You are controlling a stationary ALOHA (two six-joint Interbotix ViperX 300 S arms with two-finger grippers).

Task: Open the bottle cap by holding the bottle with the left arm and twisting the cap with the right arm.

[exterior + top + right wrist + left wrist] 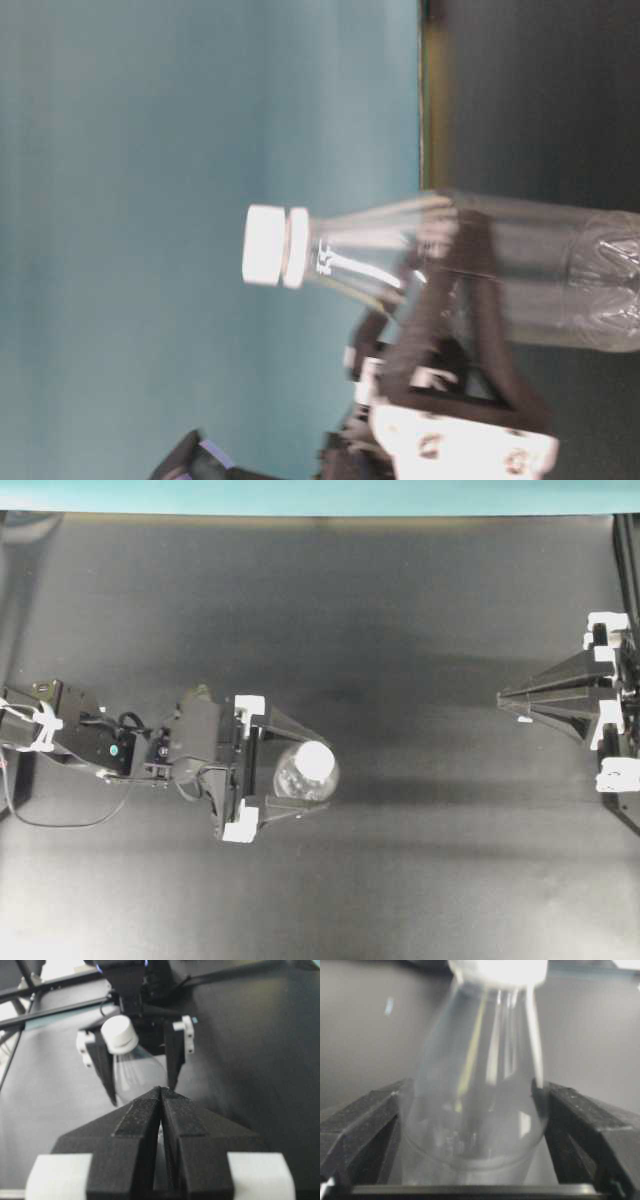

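Status at this moment: your left arm's black gripper with white tips is open around the body of the small clear plastic bottle, one finger on each side of the round lower body. The left wrist view shows both inner faces on either side of the plastic, not yet closed on it. The bottle stands roughly upright on the dark matte tabletop, left of centre in the overhead view, and the small round white cap is on its neck, apparently fully seated; the table-level view shows no gap between cap and collar.

Your right arm's black lattice gripper with white pads is well apart from the bottle, out at the right edge of the overhead view. Its jaws are pressed together to a point, holding nothing. From its wrist camera the closed tips point toward the bottle, and the cap is visible above them, unobstructed.

Progress, as judged: the hold is not done yet; the twist has not begun. Remaining for you: close the left jaws on the body, spread the right jaws, bring them across to the cap, close on it, then rotate while the left grip resists.

Watch item: the cap is much narrower than the body, so centre the right jaws carefully. The thin plastic may deform or slip under torque.
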